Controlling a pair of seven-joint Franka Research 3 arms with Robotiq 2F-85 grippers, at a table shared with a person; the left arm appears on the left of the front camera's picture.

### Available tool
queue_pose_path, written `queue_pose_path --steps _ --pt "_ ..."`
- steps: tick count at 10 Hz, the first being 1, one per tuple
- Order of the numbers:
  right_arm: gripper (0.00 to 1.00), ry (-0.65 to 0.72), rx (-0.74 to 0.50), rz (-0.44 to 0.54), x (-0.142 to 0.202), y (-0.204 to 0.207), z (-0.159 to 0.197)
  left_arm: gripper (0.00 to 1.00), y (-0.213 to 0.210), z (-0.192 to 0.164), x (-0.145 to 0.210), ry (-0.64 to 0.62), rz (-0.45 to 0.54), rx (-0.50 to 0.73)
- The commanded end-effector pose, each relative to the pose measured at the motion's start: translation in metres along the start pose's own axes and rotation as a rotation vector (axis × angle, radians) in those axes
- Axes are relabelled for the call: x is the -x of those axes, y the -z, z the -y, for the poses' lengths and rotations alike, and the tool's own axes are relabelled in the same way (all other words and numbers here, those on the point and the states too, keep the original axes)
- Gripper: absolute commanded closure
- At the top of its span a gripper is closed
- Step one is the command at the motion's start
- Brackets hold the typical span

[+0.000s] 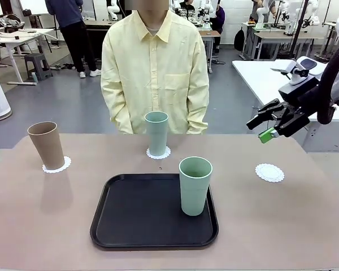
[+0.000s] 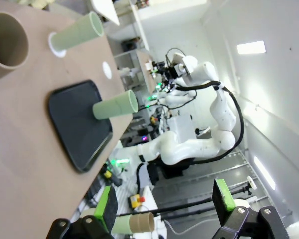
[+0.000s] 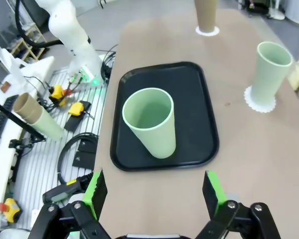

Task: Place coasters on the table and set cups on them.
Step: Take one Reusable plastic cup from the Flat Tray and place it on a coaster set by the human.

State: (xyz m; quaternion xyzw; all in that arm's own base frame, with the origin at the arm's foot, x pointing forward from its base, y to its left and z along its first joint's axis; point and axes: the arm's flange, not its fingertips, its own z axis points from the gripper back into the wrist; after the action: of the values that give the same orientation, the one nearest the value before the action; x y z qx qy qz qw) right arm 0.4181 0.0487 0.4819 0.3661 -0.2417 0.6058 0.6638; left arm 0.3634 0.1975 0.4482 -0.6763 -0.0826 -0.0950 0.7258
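You have three cups on the table (image 1: 34, 226): a brown cup (image 1: 46, 145) at the left of the front view, one green cup (image 1: 156, 132) at the centre just in front of the person (image 1: 155, 68), and a second green cup (image 1: 195, 186) at the right side of the black tray (image 1: 130, 220) in the lower middle. You can count three coasters: one under the brown cup (image 1: 64, 165), one under the centre green cup (image 1: 165, 153), and a bare coaster (image 1: 269, 172) right of the tray.

You will find no label or writing readable on any of them.

Your right gripper (image 1: 265, 125) hangs at the right of the frame, above and apart from the bare coaster, jaws open and holding nothing. In the left wrist view, your left gripper (image 2: 164, 206) stands at the bottom edge with its jaws spread wide and empty.

In the right wrist view the brown cup is cut off by the top edge. Each occupied coaster is mostly hidden under its cup.
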Motion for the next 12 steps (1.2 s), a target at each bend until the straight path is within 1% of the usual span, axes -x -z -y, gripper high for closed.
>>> queue_pose_path --steps 1,3,4,5,6,7,8,9,10,12 --pt "0.0 -0.008 0.036 0.018 -0.007 0.002 -0.002 0.0 -0.001 0.001 0.001 0.003 0.007 0.002" --pt "0.0 -0.008 0.036 0.018 -0.007 0.002 -0.002 0.0 -0.001 0.001 0.001 0.003 0.007 0.002" --pt "0.0 -0.005 0.014 -0.007 -0.005 0.0 -0.002 0.0 -0.001 0.001 0.001 0.003 0.007 0.002" --pt "0.0 -0.142 0.06 -0.021 0.009 0.014 -0.007 0.0 -0.001 0.001 0.001 0.003 0.007 0.002" --pt "0.0 -0.156 0.071 0.007 0.03 0.03 -0.007 0.0 -0.001 0.001 0.001 0.003 0.007 0.002" --pt "0.0 -0.142 0.043 0.043 0.049 0.042 -0.005 0.0 -0.001 0.001 0.001 0.003 0.007 0.002" --pt "0.0 -0.154 0.018 0.113 0.061 0.053 -0.001 0.0 -0.001 0.001 0.001 0.003 0.007 0.002" --pt "0.0 -0.137 -0.021 0.193 0.069 0.066 0.002 0.0 -0.001 0.001 0.001 0.003 0.007 0.002" --pt "0.0 -0.158 -0.054 0.253 0.072 0.08 0.006 0.0 -0.001 0.001 0.001 0.003 0.007 0.002" --pt "0.0 -0.214 -0.031 0.301 0.08 0.103 0.013 0.0 -0.001 0.001 0.001 0.003 0.007 0.002"
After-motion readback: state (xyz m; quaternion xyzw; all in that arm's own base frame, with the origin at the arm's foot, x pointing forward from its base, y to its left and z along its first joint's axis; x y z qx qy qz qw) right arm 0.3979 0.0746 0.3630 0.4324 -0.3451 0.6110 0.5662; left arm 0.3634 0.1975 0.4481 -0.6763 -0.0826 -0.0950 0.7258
